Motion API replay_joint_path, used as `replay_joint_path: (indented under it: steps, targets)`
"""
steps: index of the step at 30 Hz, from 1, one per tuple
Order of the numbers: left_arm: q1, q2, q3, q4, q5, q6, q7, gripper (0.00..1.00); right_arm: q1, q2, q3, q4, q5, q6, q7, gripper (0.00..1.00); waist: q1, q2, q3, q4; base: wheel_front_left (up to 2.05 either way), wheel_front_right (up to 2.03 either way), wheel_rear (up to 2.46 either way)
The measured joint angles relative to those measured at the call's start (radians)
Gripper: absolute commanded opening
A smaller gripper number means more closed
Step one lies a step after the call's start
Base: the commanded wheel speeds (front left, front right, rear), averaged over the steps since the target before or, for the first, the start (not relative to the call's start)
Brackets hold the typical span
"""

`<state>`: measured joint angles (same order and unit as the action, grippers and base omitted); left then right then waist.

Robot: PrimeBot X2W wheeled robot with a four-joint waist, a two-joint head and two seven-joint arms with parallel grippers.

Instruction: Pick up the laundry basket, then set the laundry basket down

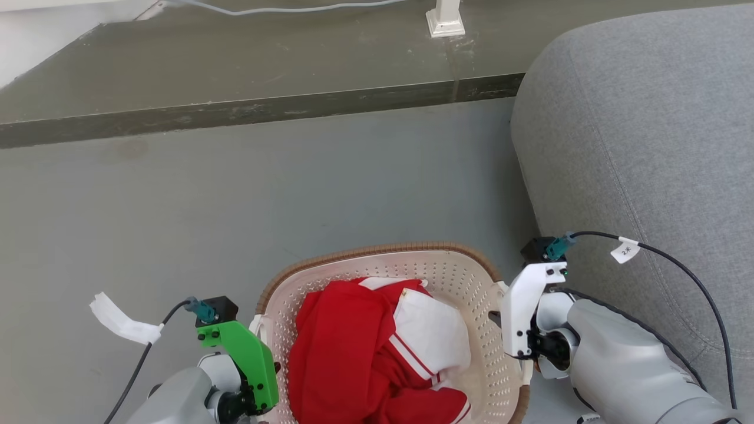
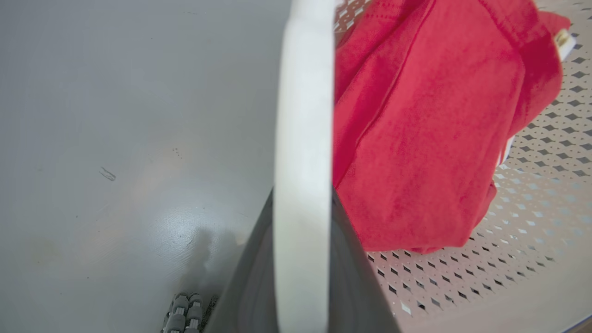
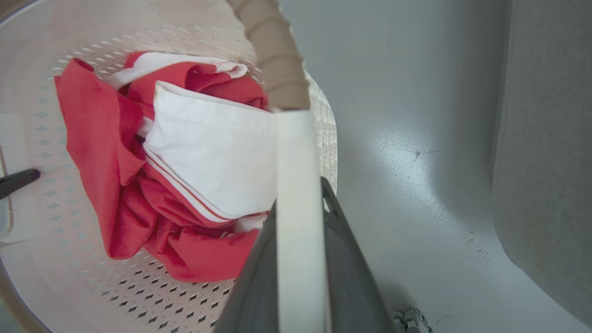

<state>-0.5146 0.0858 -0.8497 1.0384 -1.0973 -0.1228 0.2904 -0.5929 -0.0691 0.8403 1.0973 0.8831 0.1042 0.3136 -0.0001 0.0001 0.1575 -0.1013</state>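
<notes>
**Squarely between the arms: basket held at both ends**

- Position: laundry basket (image 1: 447, 277) low and centred in the head view, over the grey floor (image 1: 235, 206), with the grey sofa (image 1: 636, 129) just beside its right end. Red and white clothing (image 1: 353, 347) is heaped inside.
- Axis: the long axis runs left to right, from one arm to the other, with a white handle at each short end. Neither arm is nearer; each has its own end.
- Left gripper (image 2: 303, 194): jaws pinch the left handle (image 2: 303, 115), a dark finger tight on either side of the white band.
- Right gripper (image 3: 299, 199): same pinch on the right handle (image 3: 296, 152), just below where the brown rim (image 3: 273, 60) meets it.
- Height: cannot tell whether the base touches the floor or hangs clear of it.
- Judgement: the coming move turns on this symmetry. Both arms should travel together at an even rate, or the basket tips along its long axis and the clothing slides. The right arm also has little room on the sofa side.
</notes>
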Motion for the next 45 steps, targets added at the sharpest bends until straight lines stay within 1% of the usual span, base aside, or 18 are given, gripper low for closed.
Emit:
replay_joint_path:
  steps: [26,35,45]
  targets:
    - [-0.002,0.012,-0.024,-0.008,-0.033,0.0,0.023,0.0,-0.015,-0.002,0.035,0.003,0.042,0.0,0.015,0.0,0.0,0.0,0.026,0.0,0.0,0.0,0.0]
    - [-0.034,0.022,-0.026,-0.014,-0.034,0.0,0.019,0.0,-0.047,-0.002,0.039,0.001,0.048,0.0,0.005,0.0,0.0001,0.0,0.068,-0.002,0.0,0.0,0.0]
    - [-0.086,0.035,-0.024,-0.023,-0.033,0.0,-0.038,0.0,-0.097,-0.002,0.04,-0.007,0.048,0.0,-0.054,0.0,0.0,0.0,0.153,-0.001,0.0,0.0,0.0]
